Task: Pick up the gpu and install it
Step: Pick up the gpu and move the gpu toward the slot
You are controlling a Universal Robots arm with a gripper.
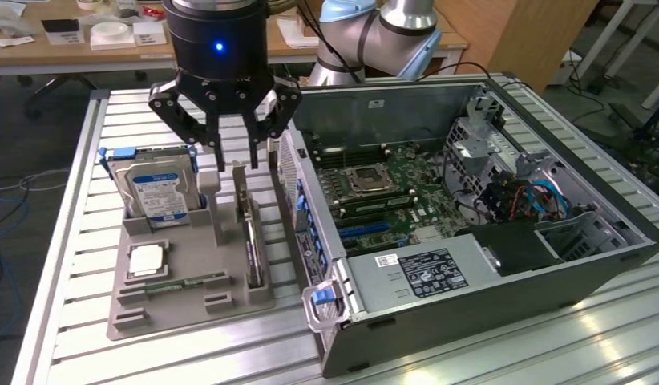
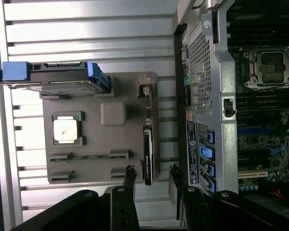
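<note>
Hand [image 1: 236, 163] wide open, empty, just abv gpu [image 1: 252, 241], upright on edge in gray tray [image 1: 175, 303]

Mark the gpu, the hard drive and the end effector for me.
gpu [image 1: 252, 245]: exterior view, top edge of the upright card.
hard drive [image 1: 159, 192]: exterior view, its blue-white label.
end effector [image 1: 236, 163]: exterior view, midway between the fingertips.

One gray tray [image 1: 191, 303] lying on desk [image 1: 62, 281]. Tray carrying four parts:
- one hard drive [image 1: 156, 192] standing at tray's far corner
- one gpu [image 1: 250, 241] standing on edge along tray edge nearest case
- one processor chip [image 1: 146, 261] lying flat
- one memory stick [image 1: 179, 282] lying flat

One open computer case [image 1: 501, 281] sitting beside tray. One gripper [image 1: 236, 164] hanging above, showing two fingers [image 1: 216, 148].
</note>
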